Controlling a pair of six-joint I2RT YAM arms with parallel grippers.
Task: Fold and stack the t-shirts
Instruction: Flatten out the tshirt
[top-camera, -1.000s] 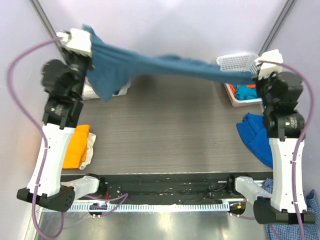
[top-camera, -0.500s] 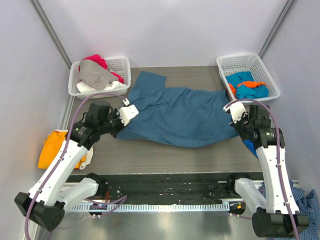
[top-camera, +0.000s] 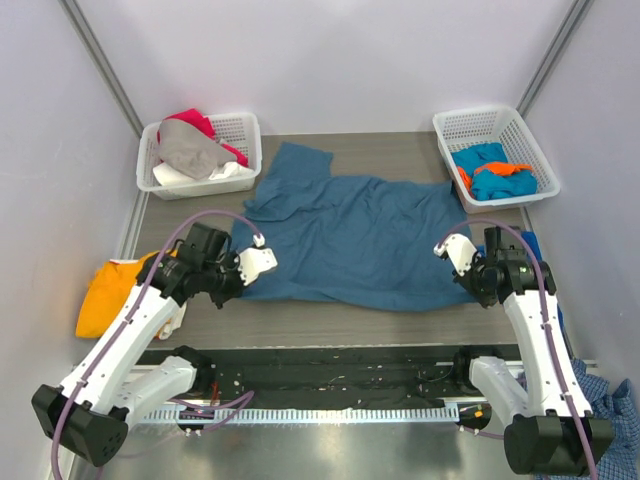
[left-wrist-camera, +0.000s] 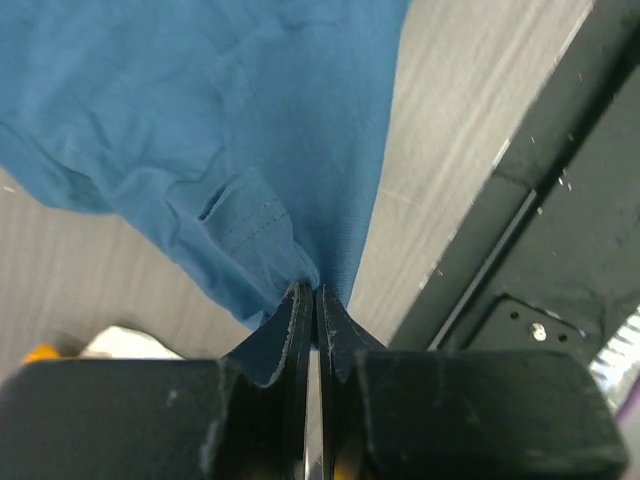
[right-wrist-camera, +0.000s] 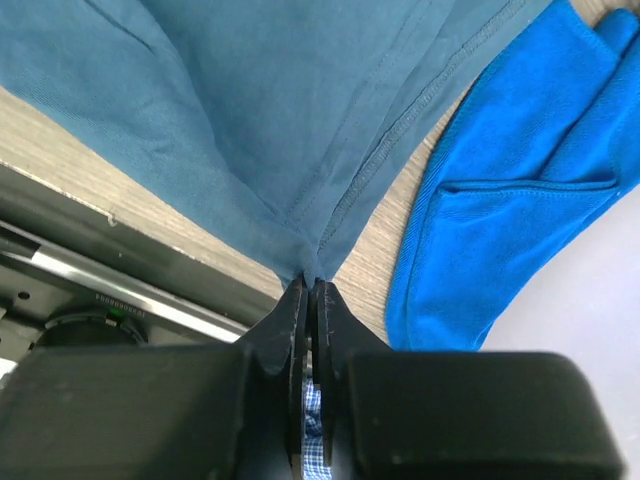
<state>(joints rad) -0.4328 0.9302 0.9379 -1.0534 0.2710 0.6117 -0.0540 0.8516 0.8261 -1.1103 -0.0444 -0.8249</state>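
Note:
A large dark teal-blue t-shirt (top-camera: 350, 235) lies spread flat across the middle of the table. My left gripper (top-camera: 260, 262) is shut on its near-left corner, and the left wrist view shows the cloth (left-wrist-camera: 220, 120) pinched at the fingertips (left-wrist-camera: 312, 290). At the near-right corner my right gripper (top-camera: 452, 252) is shut on the hem, with the fabric (right-wrist-camera: 250, 110) bunched at the fingertips (right-wrist-camera: 308, 283). An orange t-shirt (top-camera: 105, 295) sits at the table's left edge. A bright blue t-shirt (right-wrist-camera: 520, 180) lies just right of the teal one.
A white mesh basket (top-camera: 245, 128) at the back left holds red and grey shirts (top-camera: 190, 145). Another basket (top-camera: 482, 122) at the back right holds turquoise and orange ones (top-camera: 490, 172). A blue-and-white checked shirt (top-camera: 603, 400) hangs off the near right corner.
A second ago both arms held the teal t-shirt stretched high in the air. They have since lowered it flat onto the table and drawn its near edge toward the front.

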